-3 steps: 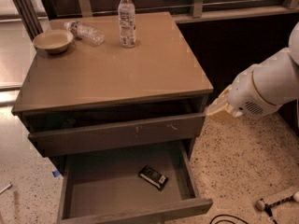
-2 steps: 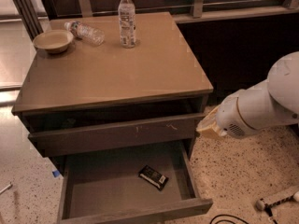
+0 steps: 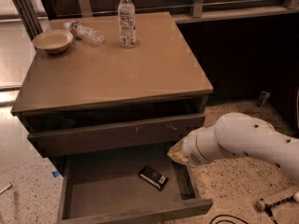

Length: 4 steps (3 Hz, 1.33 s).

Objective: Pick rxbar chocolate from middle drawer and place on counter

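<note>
The rxbar chocolate (image 3: 153, 177), a small flat black bar with a pale label, lies on the bottom of the open middle drawer (image 3: 105, 190), right of its centre. My gripper (image 3: 176, 152) is at the end of the white arm. It hangs over the drawer's right side, just above and right of the bar, and holds nothing that I can see. The counter (image 3: 121, 71) is the flat top of the cabinet above.
The upper drawer (image 3: 117, 135) with small scratches is slightly pulled out above the middle one. On the counter stand an upright water bottle (image 3: 126, 18), a lying bottle (image 3: 85, 31) and a bowl (image 3: 53, 40). A cable (image 3: 229, 218) lies on the floor at the right.
My arm has swung left and down, from beside the cabinet's right side to over the right part of the open middle drawer. The bar has not moved.
</note>
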Available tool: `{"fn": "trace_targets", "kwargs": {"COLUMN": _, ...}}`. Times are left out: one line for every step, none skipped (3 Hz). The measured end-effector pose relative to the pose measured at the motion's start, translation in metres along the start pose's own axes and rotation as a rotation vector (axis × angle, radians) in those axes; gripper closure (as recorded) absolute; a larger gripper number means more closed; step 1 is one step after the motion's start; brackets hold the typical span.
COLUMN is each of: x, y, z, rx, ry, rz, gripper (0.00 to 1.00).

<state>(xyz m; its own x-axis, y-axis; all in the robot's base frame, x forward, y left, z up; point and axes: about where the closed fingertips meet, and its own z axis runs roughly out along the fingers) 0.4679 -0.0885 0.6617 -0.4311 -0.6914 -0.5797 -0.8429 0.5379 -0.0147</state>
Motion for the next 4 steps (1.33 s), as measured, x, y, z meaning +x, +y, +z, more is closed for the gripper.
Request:
{"fn": "trace_targets", "kwargs": {"x": -0.009, "y": -0.016, "z": 0.003, "rx": 0.054, "ry": -0.046, "rz": 0.008, "gripper": 1.0}}
{"fn": "trace_targets", "kwargs": {"x": -0.009, "y": -0.016, "z": 0.002, "rx": 0.054, "ry": -0.045, "rz": 0.006, "gripper": 1.0}}
{"fn": "trace_targets", "kwargs": {"x": 0.001, "y": -0.012, "z": 0.027, "rx": 0.057, "ry": -0.056, "rz": 0.001, "gripper": 1.0}}
{"fn": "trace_targets", "kwargs": {"x": 0.016, "y": -0.001, "z": 0.08, "rx": 0.035, "ry": -0.103, "rz": 0.009, "gripper": 1.0}}
